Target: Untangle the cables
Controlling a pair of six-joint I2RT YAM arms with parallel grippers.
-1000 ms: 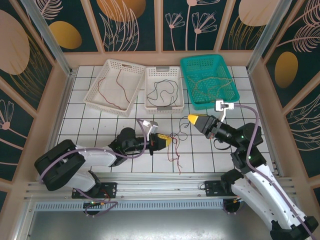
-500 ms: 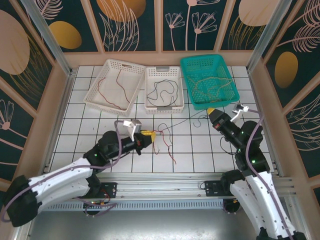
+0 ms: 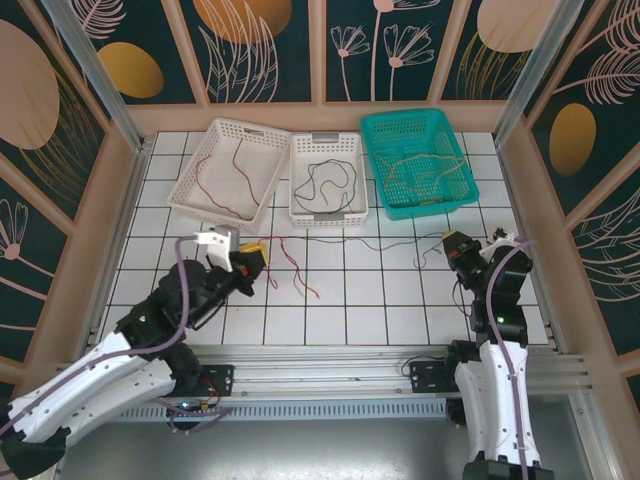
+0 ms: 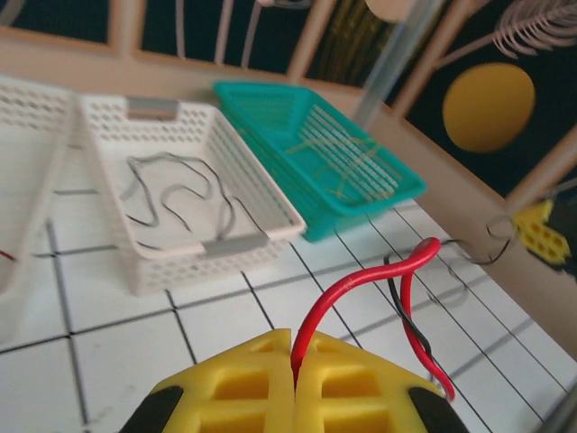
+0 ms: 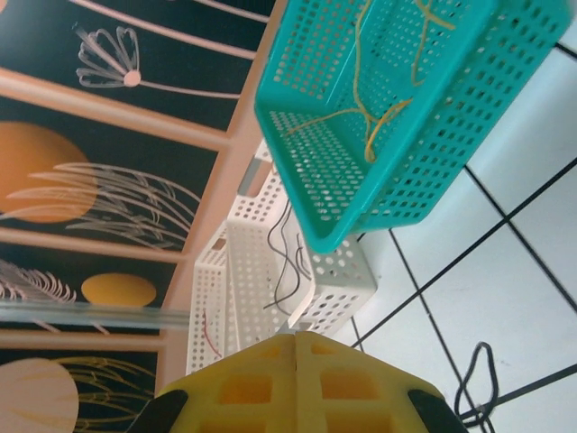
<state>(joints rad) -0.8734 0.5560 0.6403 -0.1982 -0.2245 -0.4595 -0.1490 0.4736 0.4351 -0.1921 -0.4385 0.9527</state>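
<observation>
Three baskets stand in a row at the far side of the tiled worktop (image 3: 350, 300). The left white basket (image 3: 215, 215) sits skewed and holds a coiled red cable (image 3: 235, 160). The middle white basket (image 3: 328, 216) holds a curled black cable (image 3: 335, 180). The teal basket (image 3: 425, 208) on the right holds a heap of tan cables (image 3: 415, 170). The two white baskets come closest at their far corners, and the teal one stands just beside the middle one.

In front of the baskets, a loose red cable (image 3: 305, 288) and a loose black cable (image 3: 380, 240) lie on the open tiles. They are twisted round each other near the left tool (image 3: 252, 255). This tool's yellow fingers are pressed together on the loose red cable, which arches up out of the seam between them in the left wrist view, with the black strand wound about it a little further along.

From that twist the loose black cable runs in a thin line across the tiles, parallel to the basket fronts, to the right tool (image 3: 452, 243). There its end curls into small loops on the tiles. The right tool's fingers are closed tight, and seen from above the black line leads straight to their tips, so it looks pinched there. The right wrist view does not show the strand in the seam.
</observation>
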